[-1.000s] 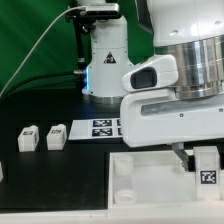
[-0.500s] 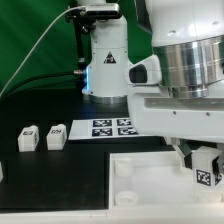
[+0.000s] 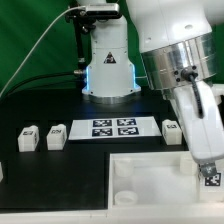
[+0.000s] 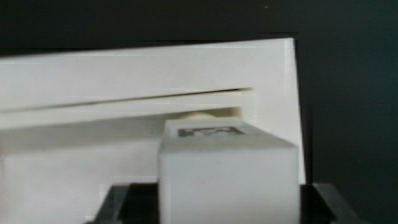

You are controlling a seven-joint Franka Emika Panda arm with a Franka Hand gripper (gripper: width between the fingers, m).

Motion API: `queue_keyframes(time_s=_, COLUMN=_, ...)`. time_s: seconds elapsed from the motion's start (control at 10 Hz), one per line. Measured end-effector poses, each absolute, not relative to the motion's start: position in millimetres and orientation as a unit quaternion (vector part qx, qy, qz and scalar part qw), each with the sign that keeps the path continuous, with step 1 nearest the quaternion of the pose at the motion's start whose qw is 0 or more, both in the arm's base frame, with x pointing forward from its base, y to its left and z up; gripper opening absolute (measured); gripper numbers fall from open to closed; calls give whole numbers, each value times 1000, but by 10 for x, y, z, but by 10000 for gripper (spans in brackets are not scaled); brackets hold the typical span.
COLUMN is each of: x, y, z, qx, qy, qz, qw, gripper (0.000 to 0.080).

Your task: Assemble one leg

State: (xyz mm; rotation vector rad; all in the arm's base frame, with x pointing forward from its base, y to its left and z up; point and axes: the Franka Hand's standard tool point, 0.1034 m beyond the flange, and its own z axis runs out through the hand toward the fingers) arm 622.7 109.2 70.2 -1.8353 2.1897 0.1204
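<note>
Now the gripper (image 3: 208, 172), clamped on the leg (image 4: 226, 160), hangs over the panel (image 3: 140, 172); it is screwing the leg into a corner hole.

The exterior view faces the robot base (image 3: 108, 62) from across the surface; the wrist view looks closely onto the panel (image 4: 107, 110), which both views share.

The matte black table (image 3: 60, 165) carried the marker board (image 3: 113, 127) mid-surface, three small white tagged block legs (image 3: 28, 138) (image 3: 56, 135) (image 3: 172, 130) (two together), and a large white tray-like panel (image 3: 135, 180) at its front edge.
</note>
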Motion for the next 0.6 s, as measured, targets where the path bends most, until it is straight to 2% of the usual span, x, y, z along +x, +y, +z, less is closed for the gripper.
queue_keyframes(time_s=0.5, x=6219, y=1070, z=695, qx=-528, qy=836, qz=60, qw=134, gripper=303)
queue_keyframes(time_s=0.6, x=6215, y=1073, z=687, qx=-529, qy=836, qz=60, qw=133, gripper=381)
